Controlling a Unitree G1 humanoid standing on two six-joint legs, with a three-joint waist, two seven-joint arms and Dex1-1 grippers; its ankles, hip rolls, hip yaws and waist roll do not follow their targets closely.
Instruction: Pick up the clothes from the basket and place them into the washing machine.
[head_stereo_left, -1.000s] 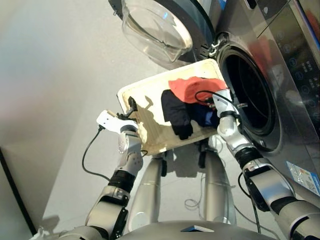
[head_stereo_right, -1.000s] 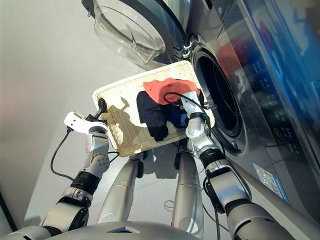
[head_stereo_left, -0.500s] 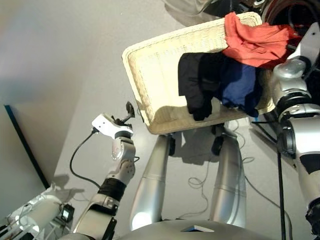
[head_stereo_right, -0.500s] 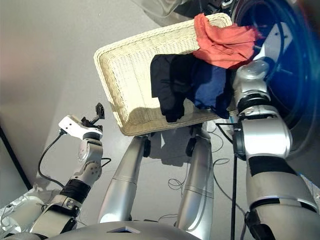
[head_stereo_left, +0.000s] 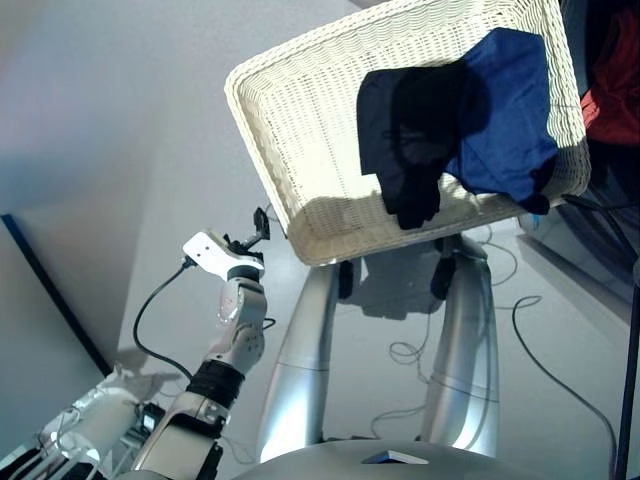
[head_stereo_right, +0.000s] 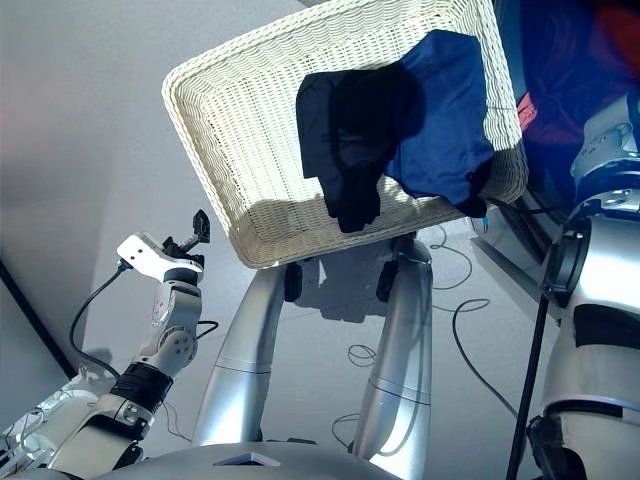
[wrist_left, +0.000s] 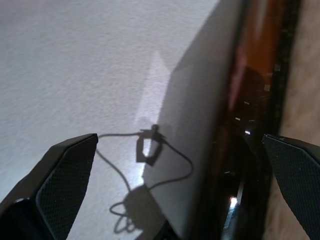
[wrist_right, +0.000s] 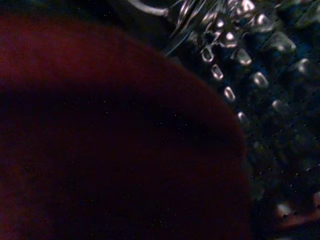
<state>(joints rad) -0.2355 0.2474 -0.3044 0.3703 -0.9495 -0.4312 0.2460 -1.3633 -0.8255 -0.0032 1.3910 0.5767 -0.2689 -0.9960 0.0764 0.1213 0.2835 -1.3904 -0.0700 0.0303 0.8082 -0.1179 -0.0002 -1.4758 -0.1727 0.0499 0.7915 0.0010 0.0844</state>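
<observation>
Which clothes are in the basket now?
Two: the black one and the navy one lie in the basket. The red one is out, beside its rim.

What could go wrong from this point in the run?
1. The navy garment reaches the basket rim; it might slide off onto the floor.
2. The right wrist view shows the red garment before the perforated drum wall; cloth fills the picture, so a release there is hard to confirm.
</observation>
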